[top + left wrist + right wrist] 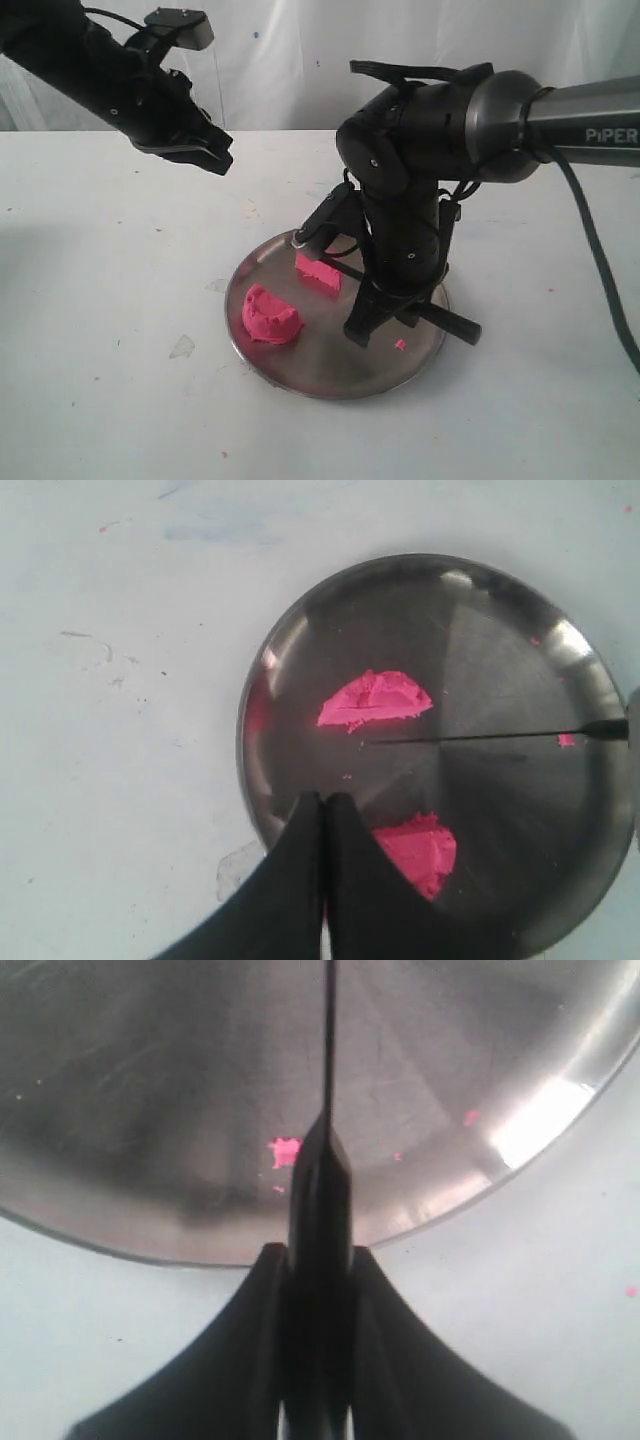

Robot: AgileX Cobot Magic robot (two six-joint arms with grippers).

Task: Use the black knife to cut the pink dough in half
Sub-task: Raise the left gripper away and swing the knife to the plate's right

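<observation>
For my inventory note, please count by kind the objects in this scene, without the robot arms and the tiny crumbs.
Pink dough pieces: 2
Black knife: 1
Steel plate: 1
Total: 4

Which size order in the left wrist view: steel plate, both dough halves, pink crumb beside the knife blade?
1. steel plate
2. upper dough half and lower dough half: look alike; lower partly behind left claw, so unranked
3. pink crumb
</observation>
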